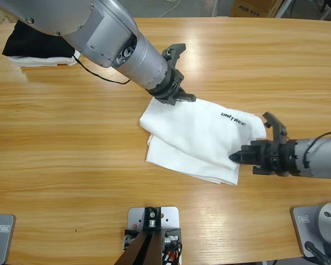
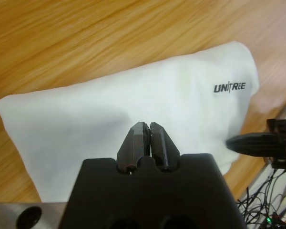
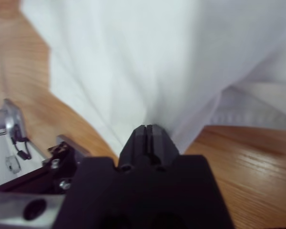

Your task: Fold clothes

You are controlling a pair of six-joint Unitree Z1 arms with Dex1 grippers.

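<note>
The white T-shirt [image 1: 196,138] is lying folded over in a rumpled stack near the middle of the wooden surface [image 1: 71,149], with the little black "UNITREE" lettering [image 1: 233,118] facing up toward its far right side.

The left pincer [image 1: 175,95] comes in from the upper left and sits right at the shirt's far edge. In its wrist view the two black tips are pressed together over the cloth [image 2: 109,124], and it's hard to say for sure if any fabric is caught between them.

The right pincer [image 1: 235,157] reaches in from the right edge, closed tight on the shirt's right side; its wrist view shows the fabric [image 3: 148,62] bunching up into the tips.

Off in the far left corner there's a folded black garment [image 1: 36,41] on top of a smaller white cloth [image 1: 41,61].
</note>
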